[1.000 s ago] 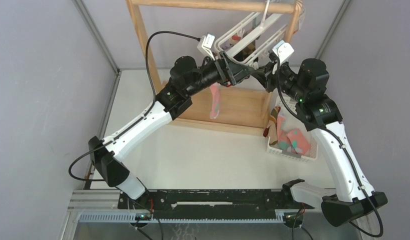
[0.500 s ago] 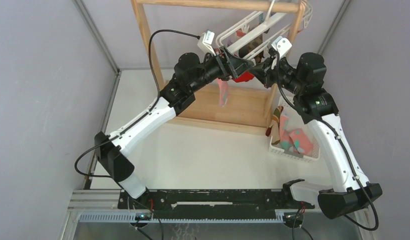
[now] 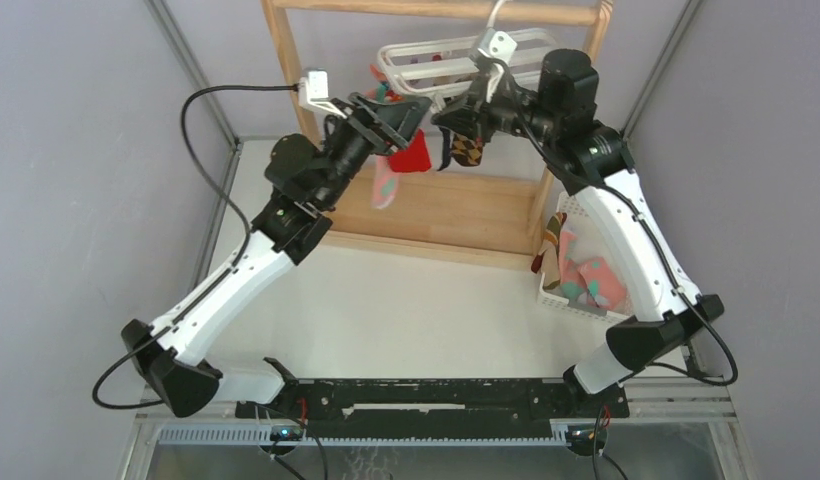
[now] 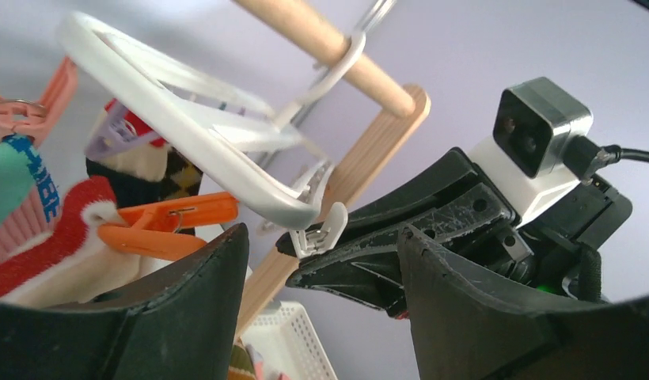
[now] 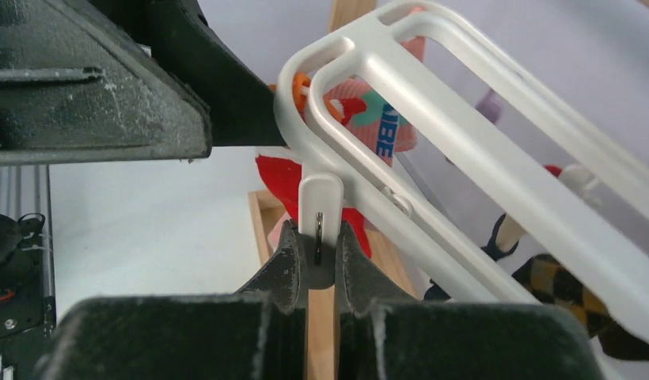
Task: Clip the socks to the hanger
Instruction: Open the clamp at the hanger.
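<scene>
The job looks partly done. The hanger (image 5: 495, 170) hangs by its hook from the top bar of the wooden rack (image 3: 436, 212), and at least three socks dangle from it: a red sock (image 3: 411, 155) pinched by an orange clip (image 4: 167, 222), a pink sock (image 3: 384, 187) with teal spots and a dark patterned sock (image 3: 467, 150). More loose socks (image 3: 586, 278) lie in the white basket (image 3: 586, 312) to the right of the rack, so several are left to hang (a striped one droops over its rim). The right tool (image 5: 320, 237) is closed tight on a white clip (image 5: 320, 202) at the frame's corner. The left tool (image 4: 321, 236) stands wide apart just beside that clip and holds nothing, so no sock is ready for it. The worktop (image 3: 406, 300) is pale and plain, boxed in by flat grey-lilac walls (image 3: 76, 150).
</scene>
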You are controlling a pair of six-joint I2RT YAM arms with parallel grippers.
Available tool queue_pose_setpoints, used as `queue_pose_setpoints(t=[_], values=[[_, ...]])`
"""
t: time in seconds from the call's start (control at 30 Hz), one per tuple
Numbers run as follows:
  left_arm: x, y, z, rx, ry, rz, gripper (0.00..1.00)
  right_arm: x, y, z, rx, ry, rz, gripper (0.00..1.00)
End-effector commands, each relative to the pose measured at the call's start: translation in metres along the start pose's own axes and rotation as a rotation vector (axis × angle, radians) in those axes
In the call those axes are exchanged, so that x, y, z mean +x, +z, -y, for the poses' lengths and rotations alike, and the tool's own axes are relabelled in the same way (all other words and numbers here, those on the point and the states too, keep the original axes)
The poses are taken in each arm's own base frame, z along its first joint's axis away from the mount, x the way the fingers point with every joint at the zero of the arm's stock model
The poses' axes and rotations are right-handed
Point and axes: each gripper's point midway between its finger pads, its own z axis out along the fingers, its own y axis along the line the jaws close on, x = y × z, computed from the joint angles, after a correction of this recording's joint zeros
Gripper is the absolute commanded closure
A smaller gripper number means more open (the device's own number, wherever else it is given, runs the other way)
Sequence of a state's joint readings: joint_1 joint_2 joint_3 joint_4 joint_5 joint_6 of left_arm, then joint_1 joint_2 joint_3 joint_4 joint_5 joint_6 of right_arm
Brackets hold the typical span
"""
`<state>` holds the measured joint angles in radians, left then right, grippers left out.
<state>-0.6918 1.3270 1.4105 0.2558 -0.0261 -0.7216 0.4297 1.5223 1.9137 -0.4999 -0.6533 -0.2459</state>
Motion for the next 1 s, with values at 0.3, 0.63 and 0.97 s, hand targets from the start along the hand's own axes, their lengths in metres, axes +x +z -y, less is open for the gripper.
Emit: queue_pose_setpoints(t=[0.3, 0.63, 0.97], values=[[-0.015, 0.002, 0.001, 0.014, 0.033, 0.027, 0.28, -0.042, 0.001, -0.013, -0.001, -0.086, 0.114, 1.0], [0.031, 0.038, 0.004, 0.045, -0.014, -0.088, 0.28, -0.038, -0.011, -0.02, 0.004, -0.092, 0.1, 1.0], [0.013, 0.035, 0.0, -0.003, 0.021, -0.029, 0.31, -0.027, -0.027, -0.028, 0.069, -0.092, 0.108, 1.0]])
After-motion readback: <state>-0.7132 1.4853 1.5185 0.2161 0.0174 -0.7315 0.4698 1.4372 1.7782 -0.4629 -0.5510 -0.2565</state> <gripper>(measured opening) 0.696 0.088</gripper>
